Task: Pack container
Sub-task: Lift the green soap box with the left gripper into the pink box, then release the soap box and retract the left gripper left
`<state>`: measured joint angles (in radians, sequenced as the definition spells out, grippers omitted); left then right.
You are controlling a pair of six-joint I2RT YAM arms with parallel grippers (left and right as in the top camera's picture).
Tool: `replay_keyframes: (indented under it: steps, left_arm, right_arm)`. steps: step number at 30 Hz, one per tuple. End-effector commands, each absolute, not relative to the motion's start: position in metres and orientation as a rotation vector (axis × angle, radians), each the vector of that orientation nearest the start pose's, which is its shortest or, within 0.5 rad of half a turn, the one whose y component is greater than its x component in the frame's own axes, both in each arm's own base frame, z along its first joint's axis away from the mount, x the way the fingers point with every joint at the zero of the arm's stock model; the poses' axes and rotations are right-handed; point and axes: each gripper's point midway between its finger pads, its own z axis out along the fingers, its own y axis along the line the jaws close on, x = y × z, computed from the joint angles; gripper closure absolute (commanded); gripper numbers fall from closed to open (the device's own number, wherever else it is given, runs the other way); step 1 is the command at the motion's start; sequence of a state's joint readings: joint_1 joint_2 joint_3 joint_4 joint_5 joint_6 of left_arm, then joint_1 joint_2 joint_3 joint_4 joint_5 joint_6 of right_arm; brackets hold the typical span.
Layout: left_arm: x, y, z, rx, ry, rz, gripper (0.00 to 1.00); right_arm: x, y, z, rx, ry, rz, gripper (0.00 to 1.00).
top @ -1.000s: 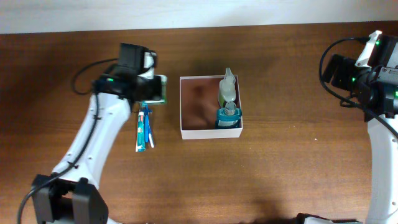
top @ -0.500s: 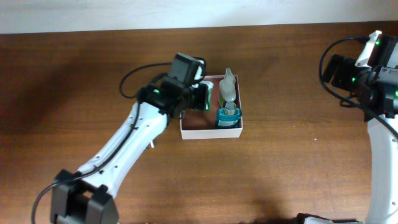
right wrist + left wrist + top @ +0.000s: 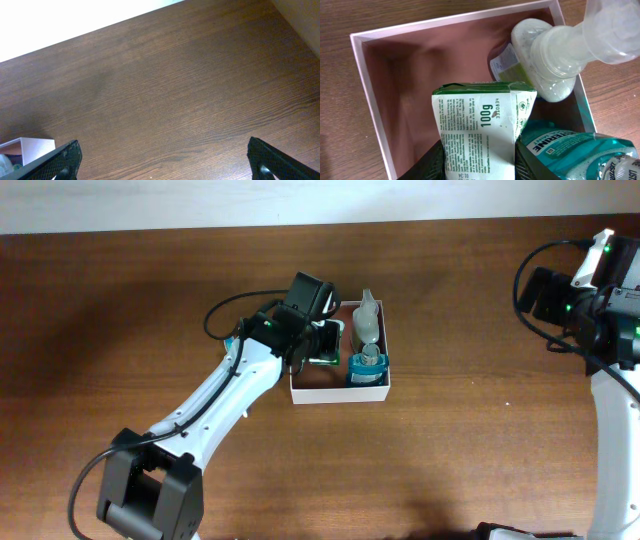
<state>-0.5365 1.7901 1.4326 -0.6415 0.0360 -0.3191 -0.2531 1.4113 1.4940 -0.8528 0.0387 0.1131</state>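
Left arm (image 3: 215, 400) reaches diagonally forward, the left gripper (image 3: 322, 340) tilted down and clamped on a packet (image 3: 475, 130). Right arm (image 3: 615, 410) stands folded at the far right, the right gripper (image 3: 162, 160) spread wide, holding nothing.

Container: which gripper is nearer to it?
Left. The left gripper hangs over the container, holding a packet inside it; the right gripper is far off to the right, open above the table.
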Motion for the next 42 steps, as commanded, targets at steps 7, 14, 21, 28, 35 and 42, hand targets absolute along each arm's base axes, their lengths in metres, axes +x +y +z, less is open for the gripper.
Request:
replay_keyframes:
  steps: [7, 14, 21, 28, 35, 42]
  left_arm:
    - [0.404, -0.231, 0.143, 0.109, 2.576, -0.316, 0.77]
    - [0.404, -0.230, 0.136, 0.109, 2.593, -0.303, 0.76]
    - [0.404, -0.229, 0.135, 0.109, 2.599, -0.299, 0.32]
    - [0.407, -0.215, 0.159, 0.097, 2.601, -0.286, 0.29]
    - [0.410, -0.164, 0.189, 0.029, 2.616, -0.204, 0.26]
    - [0.406, -0.077, 0.178, -0.206, 2.702, -0.008, 0.16]
  right_arm:
    - [0.381, -0.106, 0.283, 0.455, 2.298, -0.106, 0.01]
    - [0.381, -0.106, 0.283, 0.455, 2.298, -0.106, 0.01]
    - [0.381, -0.106, 0.283, 0.455, 2.298, -0.106, 0.01]
    - [0.381, -0.106, 0.283, 0.455, 2.298, -0.106, 0.02]
    - [0.381, -0.106, 0.283, 0.455, 2.298, -0.106, 0.01]
    - [0.381, -0.106, 0.283, 0.455, 2.298, -0.106, 0.01]
